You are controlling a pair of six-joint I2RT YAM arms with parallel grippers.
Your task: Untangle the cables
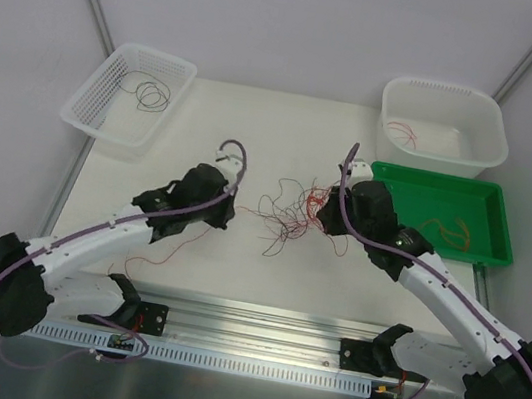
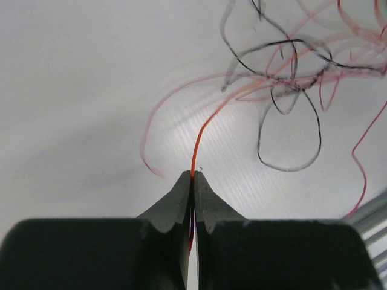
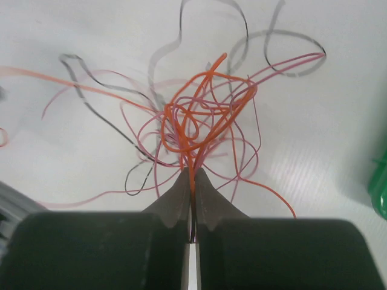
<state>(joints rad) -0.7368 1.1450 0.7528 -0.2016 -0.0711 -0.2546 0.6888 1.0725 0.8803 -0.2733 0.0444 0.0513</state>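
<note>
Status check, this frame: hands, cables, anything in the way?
Left hand shut on one orange cable. Right hand shut on the cable tangle, orange strands pinched. Tangle not yet pulled apart. No obstruction seen.

Our left arm (image 1: 108,235) and right arm (image 1: 453,295) both stretch forward and lean inward toward the cables (image 1: 290,208), one on each side of the tangle. The left tool (image 2: 192,176) sits just left of the tangle, jaws pinched together on a single orange strand (image 2: 194,154). The right tool (image 3: 192,172) is at the tangle's right side, jaws closed on a bunch of orange and pink strands. Both wrists tip downward toward the tangle.
</note>
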